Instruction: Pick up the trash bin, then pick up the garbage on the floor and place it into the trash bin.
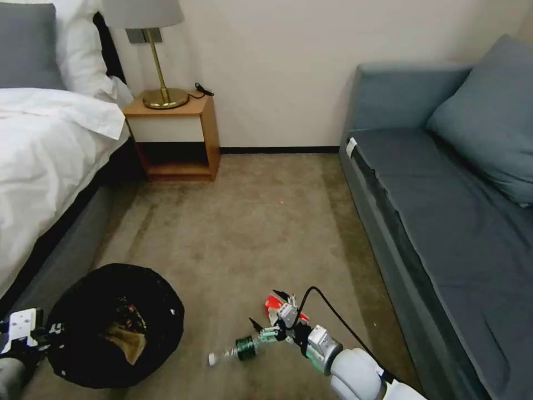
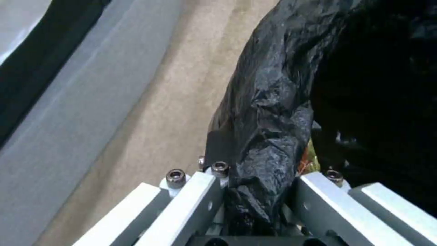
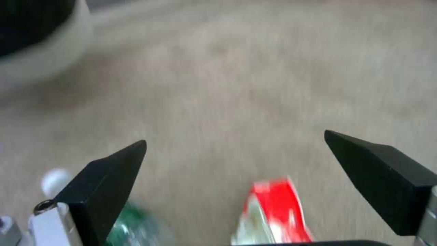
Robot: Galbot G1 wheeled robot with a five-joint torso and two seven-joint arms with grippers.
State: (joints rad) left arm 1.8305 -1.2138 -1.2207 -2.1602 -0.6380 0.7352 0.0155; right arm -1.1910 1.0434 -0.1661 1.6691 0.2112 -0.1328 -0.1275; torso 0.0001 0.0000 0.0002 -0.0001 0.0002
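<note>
left gripper (image 2: pixel 255 191) clamped on bin (image 1: pixel 114 325) rim | right gripper (image 3: pixel 237 160) spread wide above packet (image 3: pixel 273 212), bottle (image 1: pixel 236 350) beside | risk: bottle may roll if nudged

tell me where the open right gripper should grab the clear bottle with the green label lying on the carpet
Probably the clear plastic bottle at its green-labelled middle, from above, fingers straddling the width. It lies flat on the carpet, white cap toward the black-lined white trash bin, so the round body is narrowest across. The right gripper hovers open just above.
</note>
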